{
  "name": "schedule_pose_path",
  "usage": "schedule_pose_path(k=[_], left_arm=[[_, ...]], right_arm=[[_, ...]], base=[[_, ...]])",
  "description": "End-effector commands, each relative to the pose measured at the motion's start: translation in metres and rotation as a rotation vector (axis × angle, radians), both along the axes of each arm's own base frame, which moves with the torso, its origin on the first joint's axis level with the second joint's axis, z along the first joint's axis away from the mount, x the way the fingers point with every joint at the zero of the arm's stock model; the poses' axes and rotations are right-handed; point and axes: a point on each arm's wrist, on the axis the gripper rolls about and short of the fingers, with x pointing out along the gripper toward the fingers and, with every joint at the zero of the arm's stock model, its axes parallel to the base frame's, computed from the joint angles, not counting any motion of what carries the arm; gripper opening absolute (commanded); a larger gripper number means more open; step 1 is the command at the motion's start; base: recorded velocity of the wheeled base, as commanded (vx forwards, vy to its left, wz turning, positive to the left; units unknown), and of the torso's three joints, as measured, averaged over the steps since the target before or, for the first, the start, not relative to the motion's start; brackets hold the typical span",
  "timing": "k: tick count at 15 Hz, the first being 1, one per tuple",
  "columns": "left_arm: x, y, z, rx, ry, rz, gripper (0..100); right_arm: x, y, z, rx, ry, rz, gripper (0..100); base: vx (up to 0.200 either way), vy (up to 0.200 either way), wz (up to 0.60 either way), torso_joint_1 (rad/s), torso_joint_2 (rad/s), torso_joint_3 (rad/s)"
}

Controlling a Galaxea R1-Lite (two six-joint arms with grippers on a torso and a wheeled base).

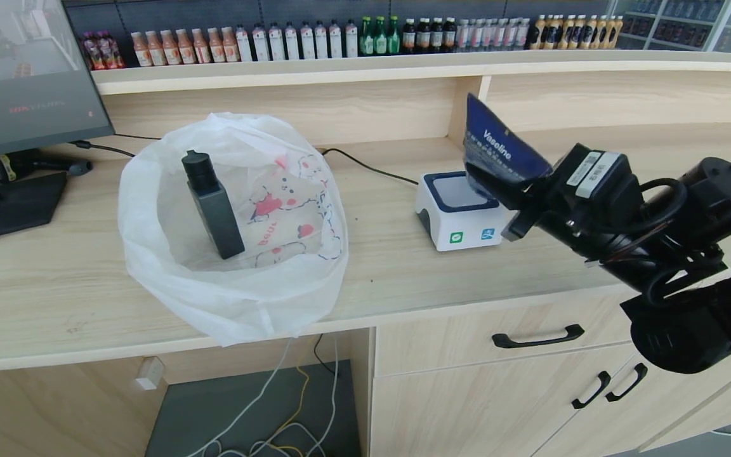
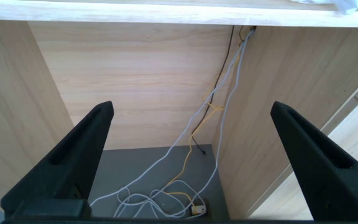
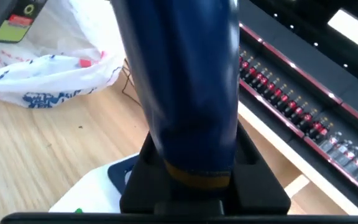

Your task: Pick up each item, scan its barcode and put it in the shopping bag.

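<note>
Right gripper (image 1: 520, 198) sits nearest, at the right side of the counter (image 1: 54, 285), jaws closed narrow on the cap end of a dark blue tube (image 1: 499, 152). Tube is tilted, flat end up and toward the back, low end over the right edge of the white scanner (image 1: 467, 231); can't tell if tube and scanner touch. Right wrist view: tube (image 3: 185, 81) runs up out of the clamped jaws, scanner corner (image 3: 95, 190) below, shopping bag (image 3: 48, 62) farther off.

Shopping bag (image 1: 150, 254), white translucent plastic, stands open on the counter left of the scanner, well apart from the tube. Dark grey bottle (image 1: 213, 203) with black cap leans upright inside it.

Left gripper (image 2: 192, 112) is below the counter, jaws spread wide, fingers (image 2: 79, 155) holding nothing, touching nothing. Loose cables (image 2: 185, 180) hang and pile on the floor in front of it.

Monitor (image 1: 16, 70) at far left of the counter. Row of bottles (image 1: 340, 38) on the shelf behind.
</note>
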Motion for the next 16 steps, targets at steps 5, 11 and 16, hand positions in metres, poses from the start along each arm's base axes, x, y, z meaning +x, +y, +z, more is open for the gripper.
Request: schedule_pose_path(k=[5,11,16], left_arm=[[0.0,0.0,0.0,-0.002,-0.001,0.002,100],[0.0,0.0,0.0,-0.002,-0.001,0.002,100],[0.0,0.0,0.0,-0.005,-0.001,0.002,100]], right_arm=[[-0.061,-0.004,0.049,0.39,0.117,-0.055,0],[-0.079,-0.02,0.017,0.669,0.4,-0.187,0],[-0.088,-0.025,0.011,0.657,0.42,-0.202,0]], base=[[0.0,0.0,0.0,0.0,0.0,0.0],[0.0,0.0,0.0,0.0,0.0,0.0],[0.0,0.0,0.0,0.0,0.0,0.0]])
